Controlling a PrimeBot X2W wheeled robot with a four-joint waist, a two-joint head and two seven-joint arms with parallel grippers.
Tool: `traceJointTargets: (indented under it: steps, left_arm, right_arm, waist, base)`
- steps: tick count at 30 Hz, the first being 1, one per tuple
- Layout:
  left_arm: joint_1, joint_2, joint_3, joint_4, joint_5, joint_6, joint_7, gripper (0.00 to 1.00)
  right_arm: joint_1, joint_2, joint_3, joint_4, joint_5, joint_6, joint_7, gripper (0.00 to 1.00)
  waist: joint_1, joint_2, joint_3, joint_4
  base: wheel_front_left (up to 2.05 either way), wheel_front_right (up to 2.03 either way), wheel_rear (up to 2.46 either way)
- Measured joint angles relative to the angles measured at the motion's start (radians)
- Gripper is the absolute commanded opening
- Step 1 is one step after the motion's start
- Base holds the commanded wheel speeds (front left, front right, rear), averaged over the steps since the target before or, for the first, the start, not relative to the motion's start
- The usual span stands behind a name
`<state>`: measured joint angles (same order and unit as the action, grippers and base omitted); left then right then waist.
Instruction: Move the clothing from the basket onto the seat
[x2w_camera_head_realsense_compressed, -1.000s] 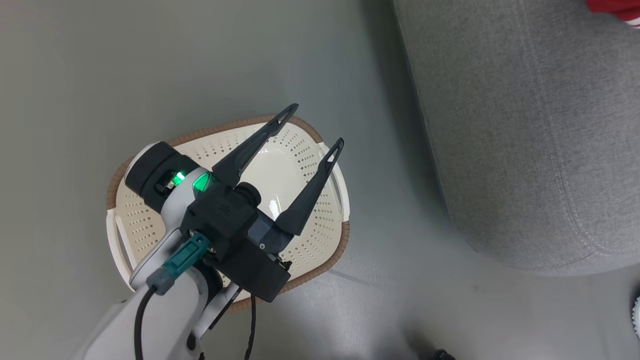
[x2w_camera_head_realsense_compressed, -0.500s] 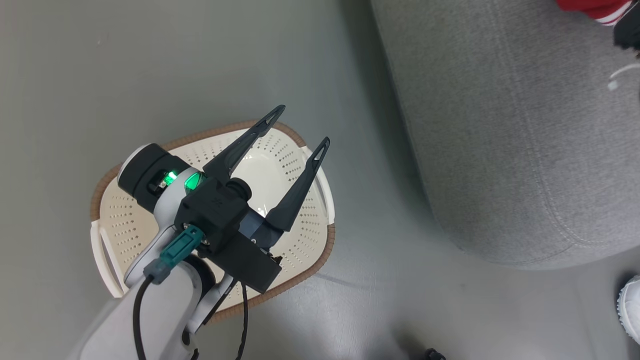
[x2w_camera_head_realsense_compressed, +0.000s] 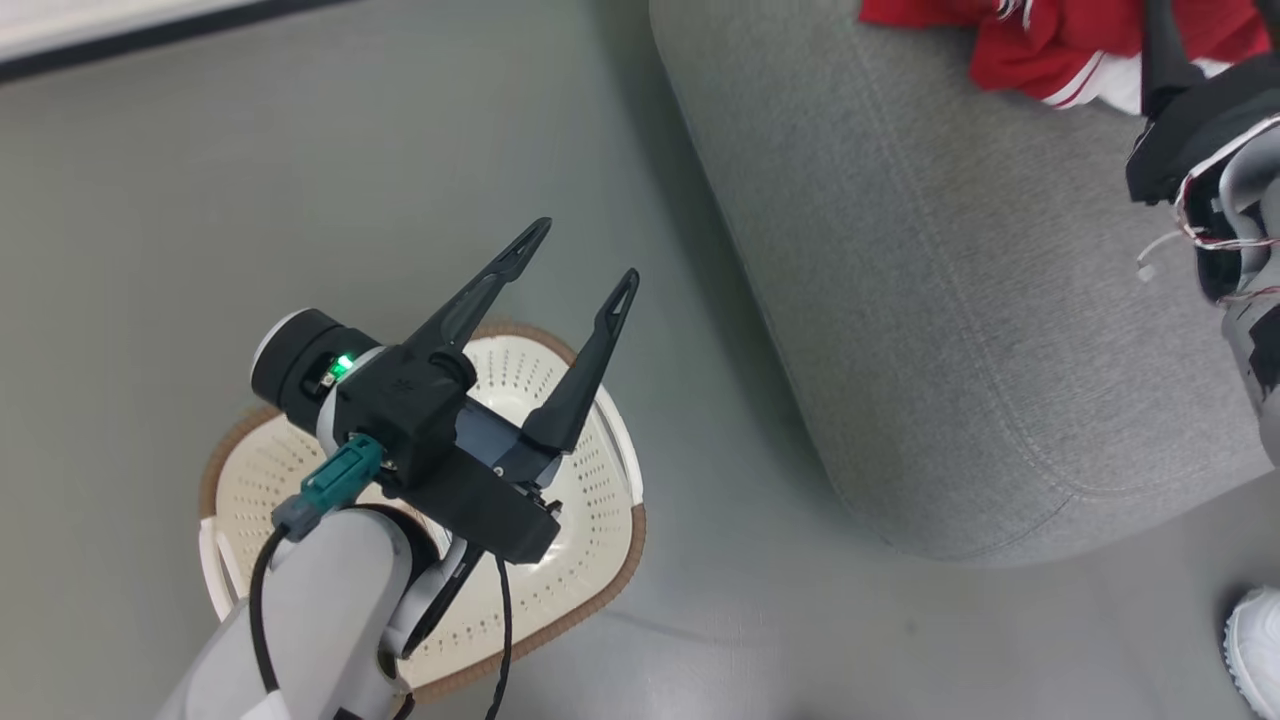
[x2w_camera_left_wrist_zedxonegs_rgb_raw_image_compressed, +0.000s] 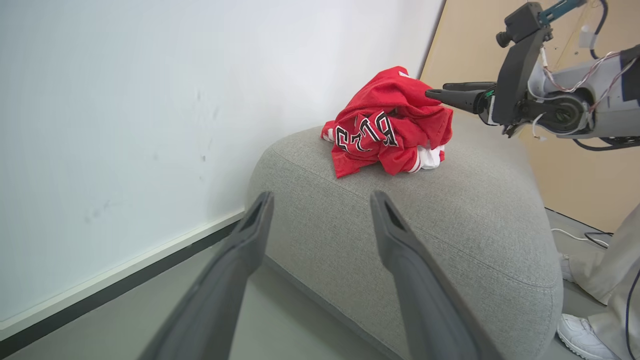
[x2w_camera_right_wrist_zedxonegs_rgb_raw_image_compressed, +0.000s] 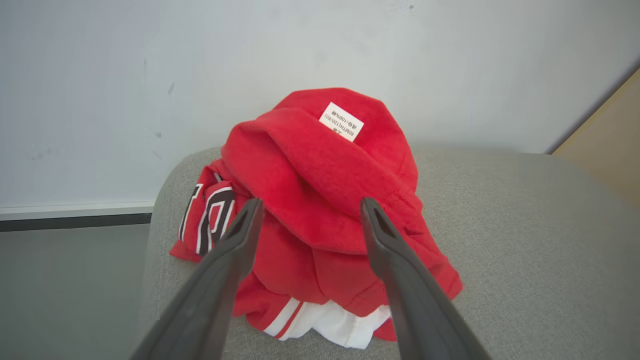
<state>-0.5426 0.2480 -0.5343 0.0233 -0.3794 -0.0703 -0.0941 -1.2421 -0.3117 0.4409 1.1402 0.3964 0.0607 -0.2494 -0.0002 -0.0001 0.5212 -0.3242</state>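
Note:
The clothing (x2w_camera_head_realsense_compressed: 1040, 45), a bundle of red jerseys with white trim, lies heaped on the grey seat (x2w_camera_head_realsense_compressed: 950, 300). Dark white-edged lettering shows on the clothing (x2w_camera_left_wrist_zedxonegs_rgb_raw_image_compressed: 390, 125) in the left wrist view. My right gripper (x2w_camera_right_wrist_zedxonegs_rgb_raw_image_compressed: 311, 201) is open, its fingers spread to either side of the clothing (x2w_camera_right_wrist_zedxonegs_rgb_raw_image_compressed: 320, 165), gripping nothing. From the left wrist view, the right gripper (x2w_camera_left_wrist_zedxonegs_rgb_raw_image_compressed: 442, 91) points at the top of the heap. My left gripper (x2w_camera_head_realsense_compressed: 588, 252) hangs open and empty above the basket (x2w_camera_head_realsense_compressed: 600, 590), whose visible floor is bare. The left gripper (x2w_camera_left_wrist_zedxonegs_rgb_raw_image_compressed: 321, 196) faces the seat (x2w_camera_left_wrist_zedxonegs_rgb_raw_image_compressed: 450, 215).
A person's white shoe (x2w_camera_head_realsense_compressed: 1255, 650) and pale trouser leg (x2w_camera_left_wrist_zedxonegs_rgb_raw_image_compressed: 610, 280) stand by the seat's near right corner. A white wall with a dark skirting (x2w_camera_left_wrist_zedxonegs_rgb_raw_image_compressed: 125, 280) runs behind the seat. Grey floor (x2w_camera_head_realsense_compressed: 300, 150) surrounds the basket.
The head view has swung toward the seat, bringing the red heap and my right arm into it. The left gripper stays open over the basket.

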Motion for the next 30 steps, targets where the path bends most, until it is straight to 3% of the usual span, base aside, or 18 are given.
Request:
traceJointTargets:
  steps: [15, 30]
  left_arm:
    - [0.130, -0.002, 0.102, 0.153, -0.075, 0.044, -0.106, 1.00]
    - [0.360, 0.038, 0.207, 0.243, -0.122, 0.120, -0.138, 1.00]
  right_arm:
    - [0.116, 0.074, 0.023, -0.028, -0.014, 0.026, -0.003, 1.00]
    - [0.384, 0.167, 0.051, -0.114, -0.011, 0.036, -0.003, 1.00]
  waist:
    - [-0.0001, 0.0000, -0.212, 0.042]
    - [0.0000, -0.0001, -0.423, 0.154]
  base:
    - [0.00, 0.00, 0.00]
    - [0.00, 0.00, 0.00]
